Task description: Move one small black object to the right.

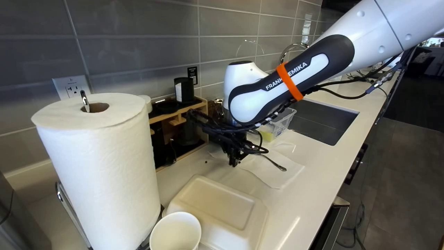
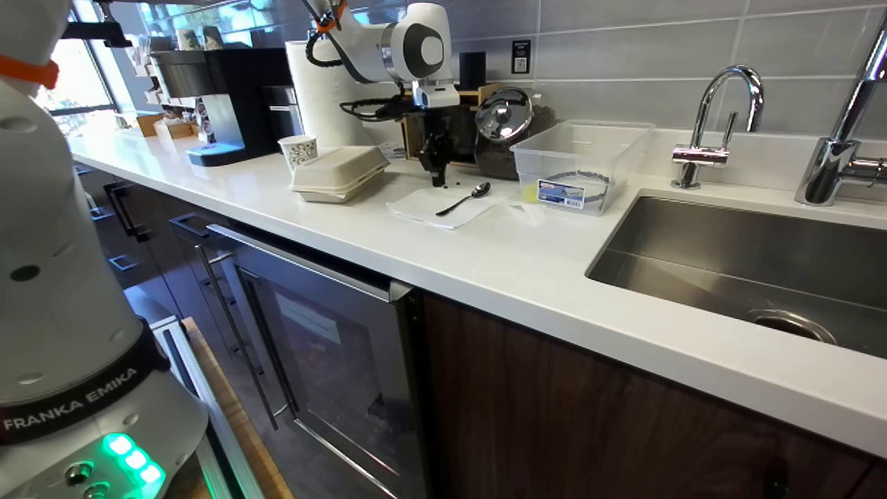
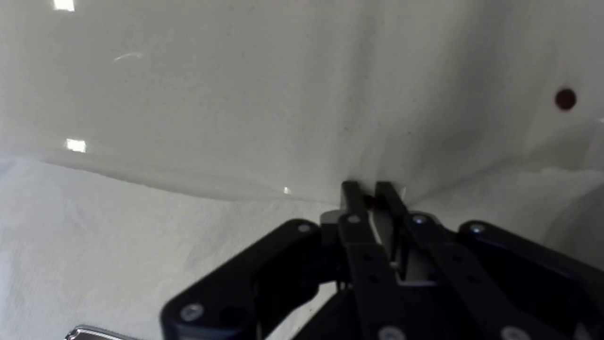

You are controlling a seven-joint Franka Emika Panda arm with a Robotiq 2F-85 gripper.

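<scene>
One arm stretched over the counter, gripper pointing down at the edge of the paper, jaws nearly together. Between them, small dark object, partly hidden; whether gripped, cannot tell. Second object, round, dark reddish-brown, lies well apart.

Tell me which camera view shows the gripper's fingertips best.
The wrist view: the fingertips appear close up, with a small dark object between them. Both exterior views show the tips small and dark, their gap hard to make out.
</scene>
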